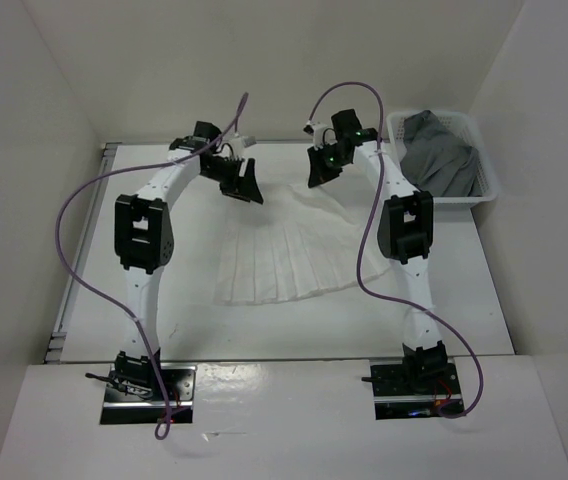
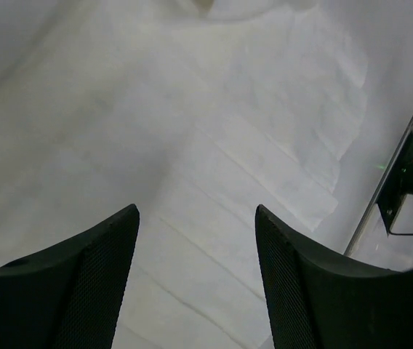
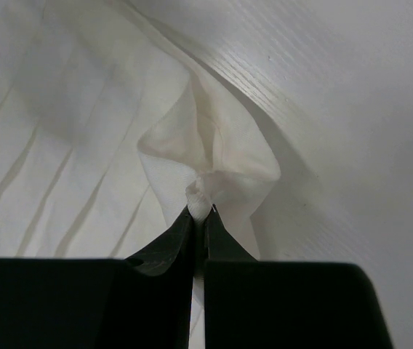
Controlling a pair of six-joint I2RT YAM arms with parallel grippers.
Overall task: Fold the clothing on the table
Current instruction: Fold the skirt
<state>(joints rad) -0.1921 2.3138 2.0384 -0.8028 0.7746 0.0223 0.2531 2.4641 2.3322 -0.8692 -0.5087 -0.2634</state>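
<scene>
Closest up, the right claw [image 3: 201, 213] is clamped on a bunched corner of the clothing [image 1: 282, 255]. It is thin and white with long pleats, lying mid tabletop [image 1: 189, 320] and fanning toward 6 o'clock. At 11 o'clock the left claw [image 2: 195, 214] hangs over it, fingers apart, holding nothing. Both arms hide parts of its far edge.
</scene>
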